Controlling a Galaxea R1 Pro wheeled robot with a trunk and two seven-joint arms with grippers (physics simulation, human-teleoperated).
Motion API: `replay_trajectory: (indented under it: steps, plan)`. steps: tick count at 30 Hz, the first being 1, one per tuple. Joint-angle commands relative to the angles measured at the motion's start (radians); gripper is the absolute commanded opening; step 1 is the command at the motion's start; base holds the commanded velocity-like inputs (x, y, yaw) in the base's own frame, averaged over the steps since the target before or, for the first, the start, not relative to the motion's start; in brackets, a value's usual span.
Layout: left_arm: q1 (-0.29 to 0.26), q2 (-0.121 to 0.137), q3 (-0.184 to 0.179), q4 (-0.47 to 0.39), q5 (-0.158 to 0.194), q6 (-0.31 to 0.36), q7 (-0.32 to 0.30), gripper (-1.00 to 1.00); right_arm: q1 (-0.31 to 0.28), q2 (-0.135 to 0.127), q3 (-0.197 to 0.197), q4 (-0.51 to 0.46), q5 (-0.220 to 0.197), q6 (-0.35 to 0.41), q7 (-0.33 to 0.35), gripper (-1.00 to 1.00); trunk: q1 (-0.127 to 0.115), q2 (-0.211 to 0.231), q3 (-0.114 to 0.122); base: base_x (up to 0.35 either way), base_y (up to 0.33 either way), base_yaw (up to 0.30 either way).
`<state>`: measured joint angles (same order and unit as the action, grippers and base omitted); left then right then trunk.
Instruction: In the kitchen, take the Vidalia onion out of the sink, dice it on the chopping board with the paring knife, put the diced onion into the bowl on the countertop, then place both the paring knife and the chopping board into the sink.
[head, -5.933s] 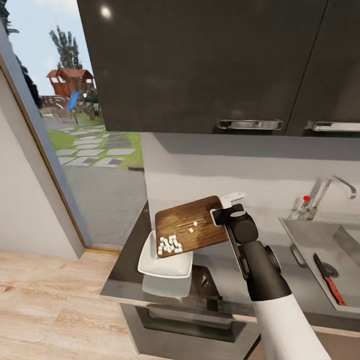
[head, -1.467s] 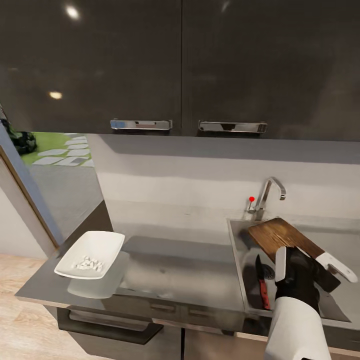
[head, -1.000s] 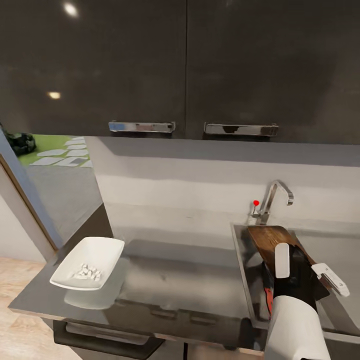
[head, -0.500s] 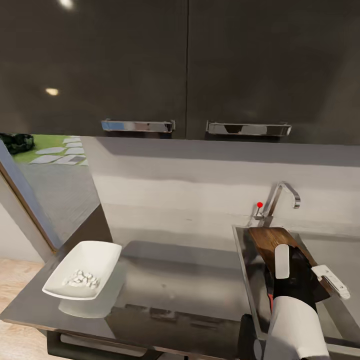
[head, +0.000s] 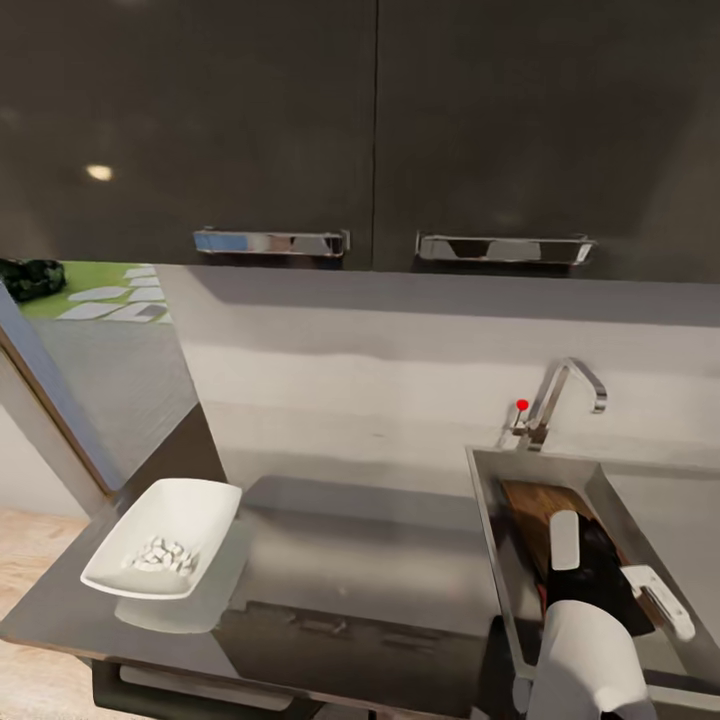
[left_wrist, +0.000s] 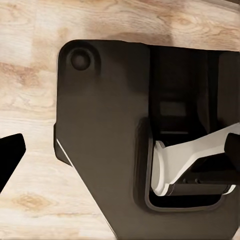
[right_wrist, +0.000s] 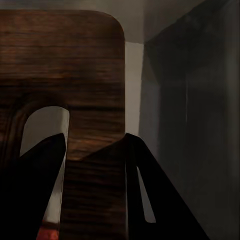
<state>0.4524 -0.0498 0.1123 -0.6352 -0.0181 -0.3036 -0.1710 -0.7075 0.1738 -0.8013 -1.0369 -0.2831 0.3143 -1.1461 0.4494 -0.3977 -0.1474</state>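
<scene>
On the left of the head view, the white bowl (head: 162, 553) sits on the grey countertop (head: 360, 560) near its left end, its long side running away from the robot and slightly to the right. A small heap of white diced onion (head: 160, 555) lies in it toward the near side. Above hang the dark wall cabinets (head: 370, 130) with two chrome handles (head: 270, 242).

Further right, the sink (head: 490, 540) is sunk into the countertop, with the tap (head: 560, 400) and its red knob (head: 521, 405) at the back edge. The chopping board (head: 530, 515) is down inside the basin, its long axis running from the tap side toward the robot, the far end pointing at the tap. Half a second ago that far end stood at the sink's rim; it now lies lower, below the rim, and looks darker in the basin's shade. The knife's red handle, seen beside the arm a moment ago, is now mostly hidden behind the arm.

The right gripper (head: 600, 575) is in the sink at the board's near end. In the right wrist view its dark fingers (right_wrist: 35, 190) straddle the board (right_wrist: 75, 75), one at the oval slot (right_wrist: 42, 132), so it is clenched on the board, with the sink wall (right_wrist: 195, 100) close beside.

The left wrist view looks down on the robot's dark base (left_wrist: 110, 130) and the wood floor (left_wrist: 30, 100); whether the left gripper (left_wrist: 7, 157) is clenched or released I cannot tell.
</scene>
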Motion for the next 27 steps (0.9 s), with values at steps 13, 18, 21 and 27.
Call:
replay_trajectory:
  steps: [13, 18, 21, 27]
  plan:
    - [0.000, -0.002, 0.007, 0.000, -0.001, 0.000, -0.009, 1.00, -0.001, 0.001, -0.013, 0.005, 0.001, 0.008, 0.000, -1.00, 0.001, -0.002, -0.023, 0.000, 0.000, 0.000]
    - [0.000, -0.002, 0.007, 0.000, -0.002, 0.000, -0.009, 1.00, -0.001, 0.001, -0.013, 0.006, 0.001, 0.008, 0.000, -1.00, 0.001, -0.002, -0.031, 0.000, 0.000, 0.000]
    - [0.000, -0.002, 0.007, 0.000, -0.001, 0.000, -0.009, 1.00, -0.001, 0.001, -0.013, 0.006, 0.001, 0.008, 0.001, -1.00, 0.001, -0.002, -0.036, 0.000, 0.000, 0.000]
    - [0.000, -0.002, 0.007, 0.002, 0.000, 0.001, -0.009, 1.00, -0.001, 0.001, -0.015, 0.007, 0.001, 0.008, 0.011, -1.00, 0.001, -0.002, -0.045, 0.000, 0.000, 0.000]
